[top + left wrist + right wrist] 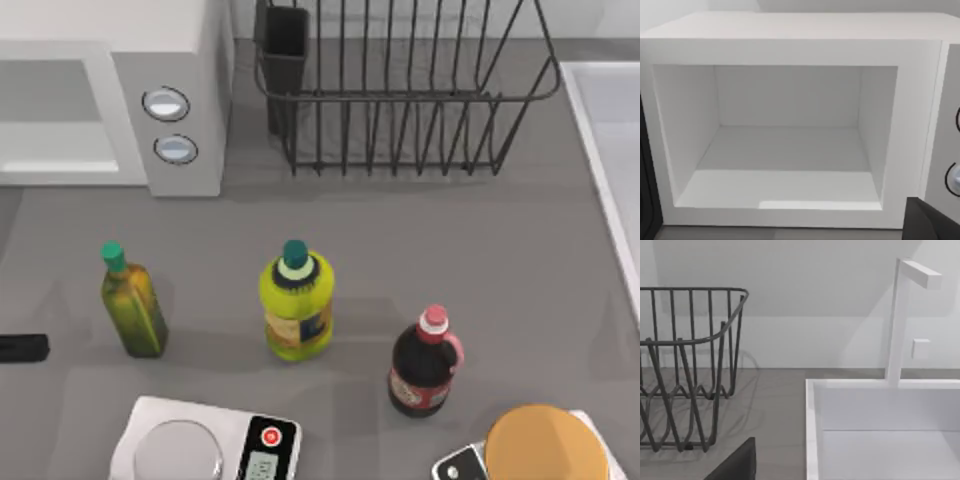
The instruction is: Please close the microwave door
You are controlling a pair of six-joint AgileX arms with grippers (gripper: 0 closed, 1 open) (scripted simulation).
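Microwave [790,125] stands open directly ahead of the left gripper, its cavity exposed; the door [647,200] appears as a dark edge beside the opening. Gripper opening cannot be told. Risk: sweeping wide would miss the door or knock the green bottle [132,305] on the worktop [400,240].

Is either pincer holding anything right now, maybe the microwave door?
No. The left wrist view faces the open microwave cavity, and no pincer is seen closed on anything.
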